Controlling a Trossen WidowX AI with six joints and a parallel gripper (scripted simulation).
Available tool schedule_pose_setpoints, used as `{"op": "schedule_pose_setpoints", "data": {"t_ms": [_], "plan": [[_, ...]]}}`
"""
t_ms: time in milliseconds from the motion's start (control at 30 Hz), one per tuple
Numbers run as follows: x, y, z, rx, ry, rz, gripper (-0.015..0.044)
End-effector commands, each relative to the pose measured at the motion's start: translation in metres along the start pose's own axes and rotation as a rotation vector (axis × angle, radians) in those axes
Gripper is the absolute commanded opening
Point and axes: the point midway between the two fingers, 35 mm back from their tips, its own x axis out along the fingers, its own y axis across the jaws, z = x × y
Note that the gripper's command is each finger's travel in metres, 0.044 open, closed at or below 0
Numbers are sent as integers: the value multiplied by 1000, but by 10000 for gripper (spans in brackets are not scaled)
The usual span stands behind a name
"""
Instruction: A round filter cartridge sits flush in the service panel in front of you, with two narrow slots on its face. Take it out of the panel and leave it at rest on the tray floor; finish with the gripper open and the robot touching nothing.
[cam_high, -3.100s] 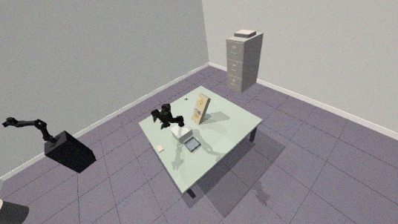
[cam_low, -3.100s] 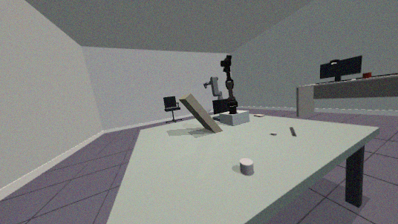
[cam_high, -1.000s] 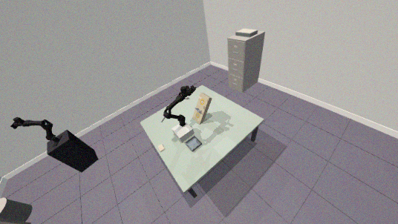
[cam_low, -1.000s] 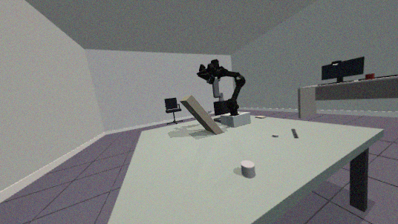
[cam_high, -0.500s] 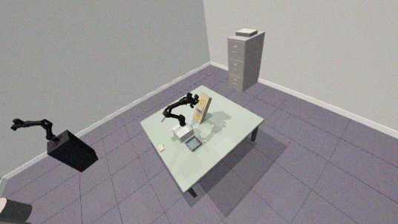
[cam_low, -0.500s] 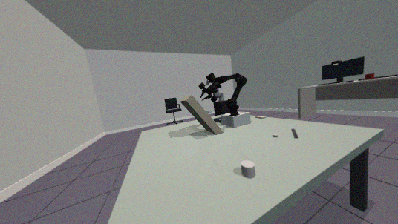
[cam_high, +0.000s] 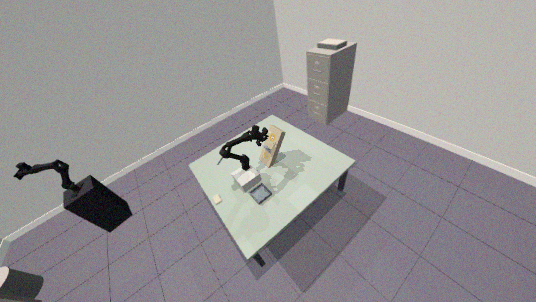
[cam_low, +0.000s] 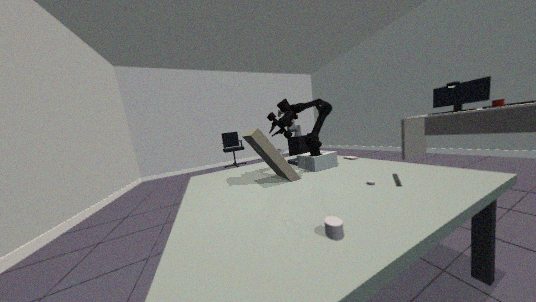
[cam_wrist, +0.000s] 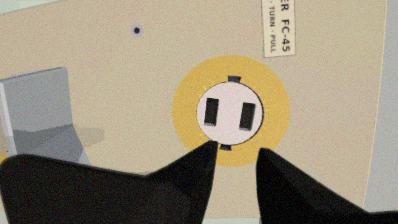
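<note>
In the wrist view, from left to right, you first see a grey block (cam_wrist: 37, 102) that sticks out of the tan panel (cam_high: 278, 134) (cam_low: 270, 154) (cam_wrist: 150, 90). The panel leans on the counter (cam_high: 310, 165) (cam_low: 240, 220).

Next comes the round white cartridge (cam_wrist: 229, 113), in its place in the panel, inside a yellow ring (cam_wrist: 184, 112). Its two dark slots (cam_wrist: 211, 112) (cam_wrist: 247, 116) sit side by side, and each one runs nearly up and down in this view.

Your claw (cam_high: 266, 136) (cam_low: 271, 134) (cam_wrist: 237, 153) is part-way open with nothing in it. Its two tips show just below the cartridge, a little to the right of its middle. They seem spread a bit wider than the slots, though how far they stand off the face is hard to judge from here.

So the claw should likely go up the view and slightly left, lining one tip up with each slot, before you push in and turn.
</note>
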Motion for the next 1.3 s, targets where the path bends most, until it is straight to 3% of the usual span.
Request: {"op": "schedule_pose_setpoints", "data": {"t_ms": [0, 1267], "plan": [[7, 1, -1, -4, 4, 5, 91], [53, 4, -1, -4, 4, 2, 91]]}}
